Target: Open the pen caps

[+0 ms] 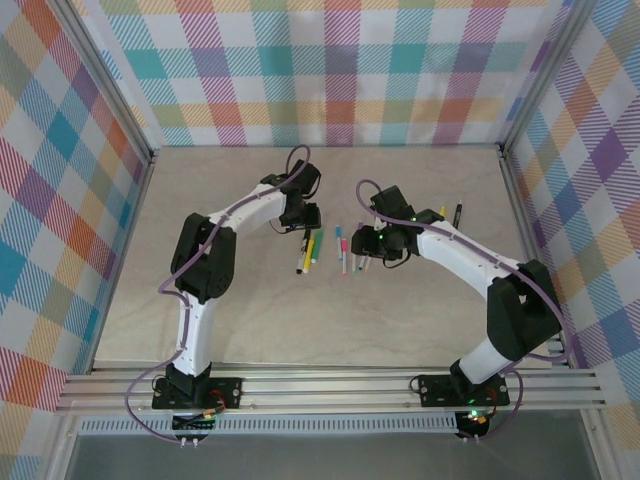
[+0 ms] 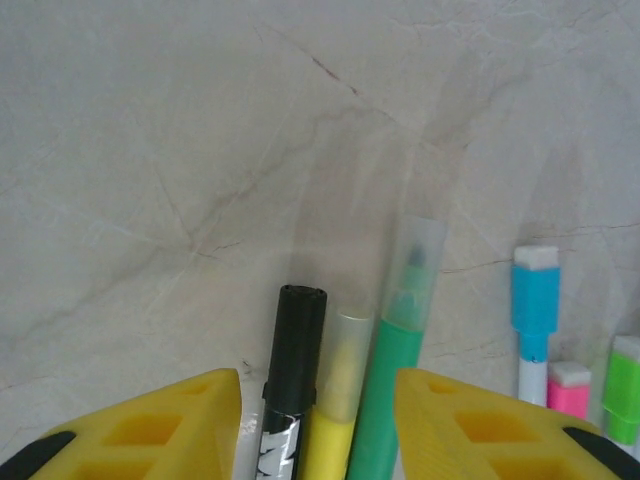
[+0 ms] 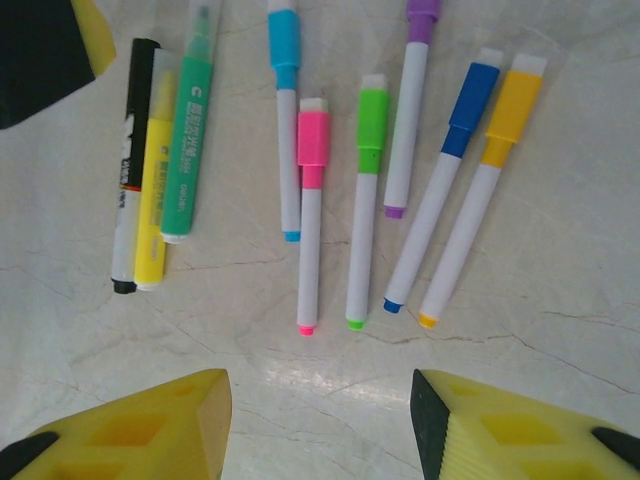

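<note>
The left gripper (image 2: pixel 318 392) hangs open and empty above the three thick pens (image 2: pixel 398 340), while the right gripper (image 3: pixel 320 400) is open and empty near the six slim white pens (image 3: pixel 310 250), all lying side by side on the table (image 1: pixel 250 320) with their caps (image 3: pixel 313 140) on.

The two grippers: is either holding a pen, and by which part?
Nothing is held. The left gripper and right gripper both stand open; the pens lie loose.

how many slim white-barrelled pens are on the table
6, side by side right of the thicker markers in the right wrist view: light blue, pink, green, purple, dark blue, orange. More may lie hidden under the right arm.
</note>
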Available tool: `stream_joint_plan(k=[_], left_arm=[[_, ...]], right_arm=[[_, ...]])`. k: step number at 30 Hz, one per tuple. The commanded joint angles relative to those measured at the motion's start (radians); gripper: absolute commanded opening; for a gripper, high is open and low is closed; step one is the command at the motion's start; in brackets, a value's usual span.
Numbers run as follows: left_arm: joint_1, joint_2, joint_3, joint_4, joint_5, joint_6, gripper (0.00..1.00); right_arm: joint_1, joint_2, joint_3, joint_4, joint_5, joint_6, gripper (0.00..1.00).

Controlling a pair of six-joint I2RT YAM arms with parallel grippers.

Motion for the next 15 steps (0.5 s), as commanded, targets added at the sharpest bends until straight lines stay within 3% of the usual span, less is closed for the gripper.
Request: stream_joint_plan(k=[1,15], left_arm=[[-0.005,0.026,0.055,-0.053,-0.034,0.019,0.46],[-0.005,0.105,0.104,-0.093,-0.074,0.022,0.44]], right_arm=[[0.006,-0.025,-0.018,0.039,-0.010,0.014,0.55],[0.006,-0.007,-0.011,0.040,-0.024,0.013,0.54]])
